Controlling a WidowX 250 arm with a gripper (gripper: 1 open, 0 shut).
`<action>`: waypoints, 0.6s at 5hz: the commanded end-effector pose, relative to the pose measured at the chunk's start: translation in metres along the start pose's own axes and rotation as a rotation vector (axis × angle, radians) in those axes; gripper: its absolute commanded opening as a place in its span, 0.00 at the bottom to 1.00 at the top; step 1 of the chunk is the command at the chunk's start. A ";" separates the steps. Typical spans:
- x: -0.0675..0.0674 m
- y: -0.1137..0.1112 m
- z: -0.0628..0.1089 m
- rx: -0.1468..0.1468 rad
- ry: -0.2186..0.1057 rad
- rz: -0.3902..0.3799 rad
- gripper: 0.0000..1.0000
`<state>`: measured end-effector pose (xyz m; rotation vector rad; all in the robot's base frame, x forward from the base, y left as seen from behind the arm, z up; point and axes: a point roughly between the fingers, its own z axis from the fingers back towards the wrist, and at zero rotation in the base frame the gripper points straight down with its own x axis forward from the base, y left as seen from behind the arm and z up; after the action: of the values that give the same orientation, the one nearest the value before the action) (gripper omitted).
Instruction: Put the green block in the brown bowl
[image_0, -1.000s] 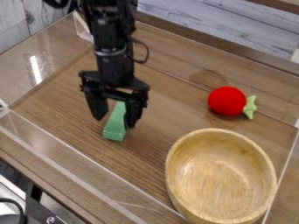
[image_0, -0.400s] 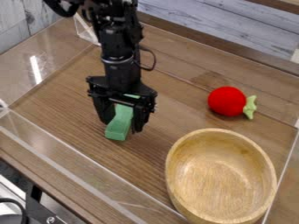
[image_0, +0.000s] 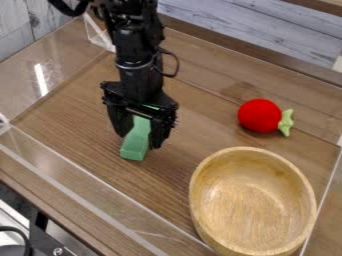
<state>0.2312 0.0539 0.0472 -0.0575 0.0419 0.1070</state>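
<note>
The green block (image_0: 135, 141) lies on the wooden table, left of centre. My gripper (image_0: 139, 133) points straight down over it, open, with one finger on each side of the block's upper end. The lower end of the block shows below the fingers. The brown bowl (image_0: 254, 163) stands empty at the lower right, a short way right of the gripper.
A round red toy (image_0: 262, 115) with a small green stem lies right of the gripper, behind the bowl. Clear plastic walls (image_0: 80, 165) edge the table at the front and left. A pale plank wall runs behind.
The gripper has shifted slightly right and down in the picture, so its open fingers now straddle the block more squarely. The block and bowl have not moved.
</note>
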 end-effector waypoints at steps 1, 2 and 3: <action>0.007 0.008 0.007 0.009 -0.022 0.073 1.00; 0.014 0.012 0.009 0.009 -0.026 0.151 1.00; 0.012 0.020 0.001 0.009 -0.026 0.178 1.00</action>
<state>0.2367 0.0728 0.0396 -0.0502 0.0527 0.2831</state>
